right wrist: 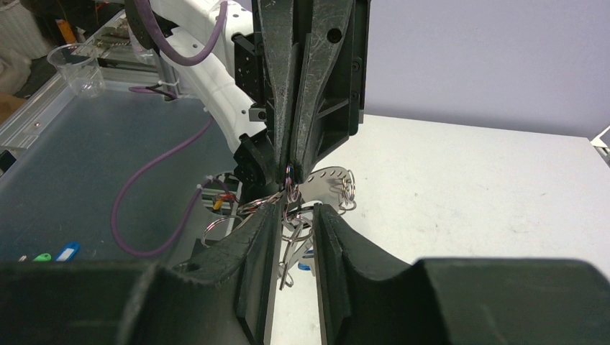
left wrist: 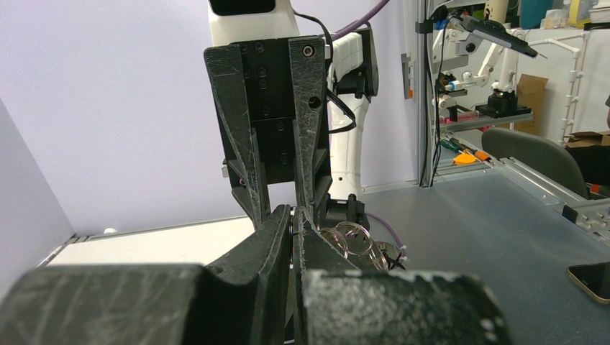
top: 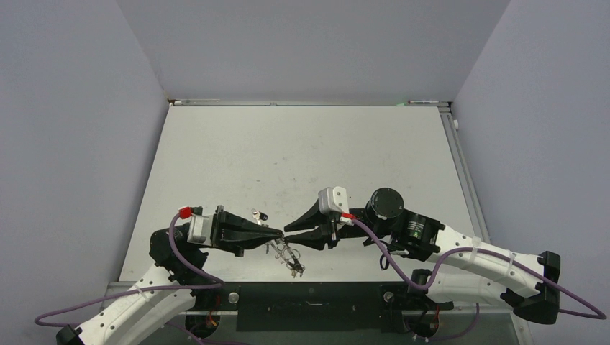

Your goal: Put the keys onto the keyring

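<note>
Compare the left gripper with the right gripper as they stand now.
The left gripper has its jaws shut on the keyring, at one of its wire loops; the right gripper has its jaws apart, clamping nothing. The left gripper comes in from the left in the top view, the right gripper from the right. Both are black and meet almost tip to tip.

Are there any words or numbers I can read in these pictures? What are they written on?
None can be read.
The keyring shows bare metal with no letters.
The phone has a dark screen.
The far workbench is too small and blurred to show any labels.
</note>
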